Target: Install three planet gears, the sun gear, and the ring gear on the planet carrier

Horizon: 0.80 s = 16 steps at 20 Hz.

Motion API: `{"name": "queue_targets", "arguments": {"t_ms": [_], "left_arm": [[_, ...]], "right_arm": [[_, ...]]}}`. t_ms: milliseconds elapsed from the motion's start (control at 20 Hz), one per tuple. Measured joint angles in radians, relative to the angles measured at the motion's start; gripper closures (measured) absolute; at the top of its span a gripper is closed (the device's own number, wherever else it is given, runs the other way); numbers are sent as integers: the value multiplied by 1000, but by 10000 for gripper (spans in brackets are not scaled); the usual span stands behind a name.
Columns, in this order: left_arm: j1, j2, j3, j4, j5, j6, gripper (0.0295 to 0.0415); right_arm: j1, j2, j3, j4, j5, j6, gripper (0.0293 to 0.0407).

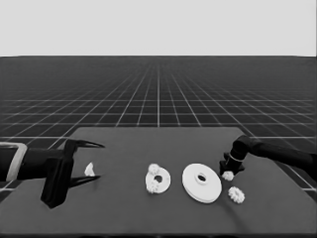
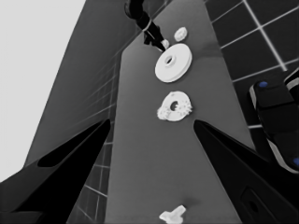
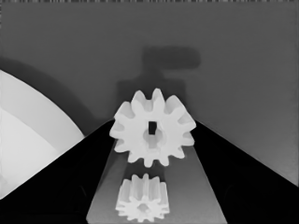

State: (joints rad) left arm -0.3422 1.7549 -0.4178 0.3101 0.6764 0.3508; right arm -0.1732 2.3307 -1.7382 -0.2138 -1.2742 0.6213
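A: Starting at the tabletop's (image 1: 124, 208) left end, what is there?

B: The left tool (image 1: 94, 161) hangs over that end with its fingers spread wide; a thin white piece (image 1: 89, 170) lies on the surface between them, touching neither.

A: And toward the middle?

B: The smaller round part (image 1: 158, 179) lies flat near the middle of the tabletop, a little toward the front edge; two small gears sit on it, one (image 1: 154, 169) on its far side and one (image 1: 151, 187) on its near side; its dark central hole shows between them; the left wrist view shows the same pair on it (image 2: 175, 107).

A: Next to the right?

B: The larger round part (image 1: 201, 183) lies flat just beside the smaller one, apart from it, with nothing on top.

A: And the right arm?

B: It reaches in from the right edge; the right tool (image 1: 229, 174) is raised above the surface just right of the larger round part; its fingers pinch a gear (image 3: 153, 133) between them, the gear held level, its toothed face and square-notched bore plain in the right wrist view.

A: Anything farther right?

B: One more gear (image 1: 236, 194) lies loose toward the front right corner, near the tool but apart from it.
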Motion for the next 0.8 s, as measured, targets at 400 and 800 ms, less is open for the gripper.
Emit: {"name": "queue_targets", "arguments": {"t_ms": [400, 800], "left_arm": [[0, 0, 0, 0, 0, 0, 326], [0, 0, 0, 0, 0, 0, 326]], "right_arm": [[188, -77, 147, 100, -161, 47, 388], [182, 547, 224, 32, -259, 744, 387]]}}
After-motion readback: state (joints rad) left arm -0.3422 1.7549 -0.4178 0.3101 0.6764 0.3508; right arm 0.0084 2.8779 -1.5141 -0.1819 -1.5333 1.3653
